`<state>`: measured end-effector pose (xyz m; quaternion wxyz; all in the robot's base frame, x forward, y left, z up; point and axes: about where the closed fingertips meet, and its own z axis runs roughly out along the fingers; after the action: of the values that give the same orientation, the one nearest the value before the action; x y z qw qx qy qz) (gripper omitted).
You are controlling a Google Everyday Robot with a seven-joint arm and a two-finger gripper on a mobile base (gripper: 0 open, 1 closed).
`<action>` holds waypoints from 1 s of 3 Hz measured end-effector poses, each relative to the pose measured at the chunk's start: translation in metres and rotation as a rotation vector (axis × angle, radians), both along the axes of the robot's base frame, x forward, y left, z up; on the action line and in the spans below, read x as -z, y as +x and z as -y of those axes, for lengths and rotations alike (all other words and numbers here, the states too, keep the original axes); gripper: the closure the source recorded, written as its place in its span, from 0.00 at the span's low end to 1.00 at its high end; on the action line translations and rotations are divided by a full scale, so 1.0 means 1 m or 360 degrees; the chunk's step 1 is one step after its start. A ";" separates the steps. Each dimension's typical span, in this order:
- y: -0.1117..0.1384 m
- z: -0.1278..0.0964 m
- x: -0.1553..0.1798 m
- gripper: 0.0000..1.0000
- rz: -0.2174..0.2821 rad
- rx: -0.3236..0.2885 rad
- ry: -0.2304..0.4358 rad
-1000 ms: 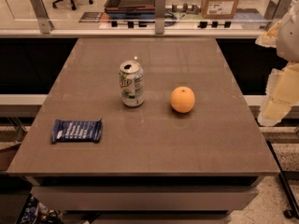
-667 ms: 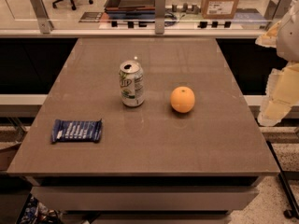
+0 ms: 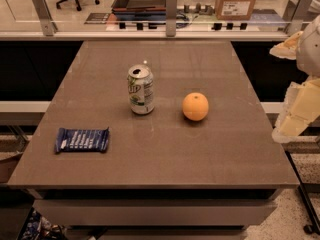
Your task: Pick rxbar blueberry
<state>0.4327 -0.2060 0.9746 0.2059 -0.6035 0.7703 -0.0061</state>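
Note:
The rxbar blueberry (image 3: 82, 140) is a flat dark blue wrapper with white lettering. It lies flat near the front left corner of the brown table (image 3: 165, 154). My gripper (image 3: 298, 113) shows as pale cream parts at the right edge of the view. It is beyond the table's right side, far from the bar, and it holds nothing that I can see.
A green-white soda can (image 3: 141, 90) stands upright near the table's middle. An orange (image 3: 195, 106) sits to its right. A glass rail with metal posts (image 3: 171, 6) runs along the table's far edge. A cardboard box (image 3: 237, 0) stands behind it.

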 end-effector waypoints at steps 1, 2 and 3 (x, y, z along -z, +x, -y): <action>-0.004 -0.009 0.017 0.00 -0.0003 -0.0047 0.0159; -0.008 -0.022 0.040 0.00 -0.0006 -0.0111 0.0328; -0.012 -0.037 0.059 0.00 0.0004 -0.0184 0.0491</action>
<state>0.4210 -0.1691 0.9155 0.2971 -0.6080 0.7259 0.1233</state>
